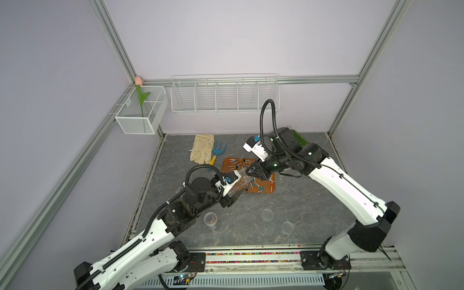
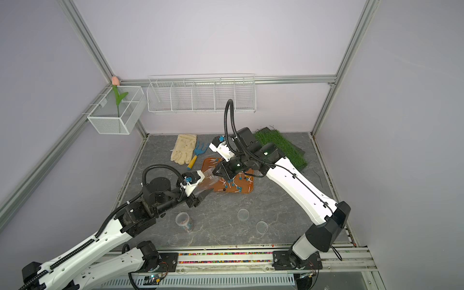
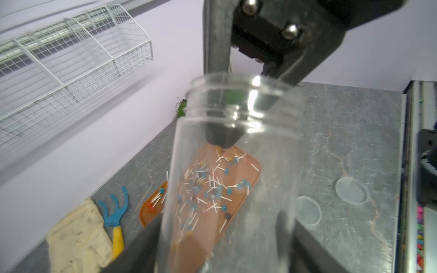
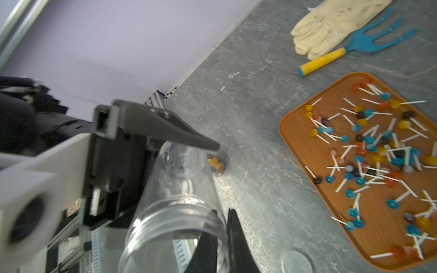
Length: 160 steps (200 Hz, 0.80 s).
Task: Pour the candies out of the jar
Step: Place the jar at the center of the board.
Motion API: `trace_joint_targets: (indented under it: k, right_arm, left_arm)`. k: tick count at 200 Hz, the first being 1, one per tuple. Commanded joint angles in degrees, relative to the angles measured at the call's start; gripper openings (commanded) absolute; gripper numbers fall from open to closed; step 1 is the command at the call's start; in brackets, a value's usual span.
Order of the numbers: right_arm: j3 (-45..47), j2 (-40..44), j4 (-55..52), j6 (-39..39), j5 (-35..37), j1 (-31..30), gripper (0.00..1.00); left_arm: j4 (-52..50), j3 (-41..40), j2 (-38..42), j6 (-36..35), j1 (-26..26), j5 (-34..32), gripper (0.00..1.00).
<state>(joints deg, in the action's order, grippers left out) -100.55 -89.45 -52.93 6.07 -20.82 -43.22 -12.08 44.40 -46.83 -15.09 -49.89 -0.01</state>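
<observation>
Two grippers meet at the empty jar (image 4: pixel 170 212): right gripper (image 4: pixel 221 212) pinches its rim, left gripper (image 1: pixel 234 188) spreads wide about its base, contact unclear; the candies (image 4: pixel 369 153) lie on the tray (image 4: pixel 283 127), two clear lids and another clear jar in front.

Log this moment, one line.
clear plastic jar: empty; tiny lollipop candies: on orange-brown tray; right gripper: pinching jar rim; left gripper: open

Robot-laboratory test cell. Evidence: grey stone-pattern bench (image 1: pixel 288 200) boxed in by aluminium frame posts (image 1: pixel 118 50) and plain lilac panels (image 1: pixel 238 37); left arm (image 1: pixel 140 246) and right arm (image 1: pixel 346 190) bolted to a rail (image 1: pixel 251 261) along the bench's front edge. Staged props: wire rack (image 1: pixel 226 95) and mesh box (image 1: pixel 140 118) with artificial tulip (image 1: pixel 138 80) hung above the bench's far edge; glove (image 1: pixel 202 148), hand fork (image 1: pixel 218 150) and turf patch (image 2: pixel 281 148) on the bench's far part.
</observation>
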Motion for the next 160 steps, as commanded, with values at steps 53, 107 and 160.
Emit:
trace_joint_targets:
  k: [53,107,160]
  right_arm:
    - [14.5,9.6,-9.8,-1.5,33.9,9.7,0.08]
    - [25.6,6.2,-3.0,-1.3,36.1,17.3,0.12]
    - [25.1,-1.1,1.3,-2.0,38.3,19.3,0.12]
  left_arm:
    - [1.5,-10.5,14.8,14.8,0.0,-19.7,1.0]
    - [-0.8,-14.0,20.8,21.5,0.0,-21.9,1.0]
    - [-3.7,-13.6,21.7,24.8,0.0,-24.7,0.99]
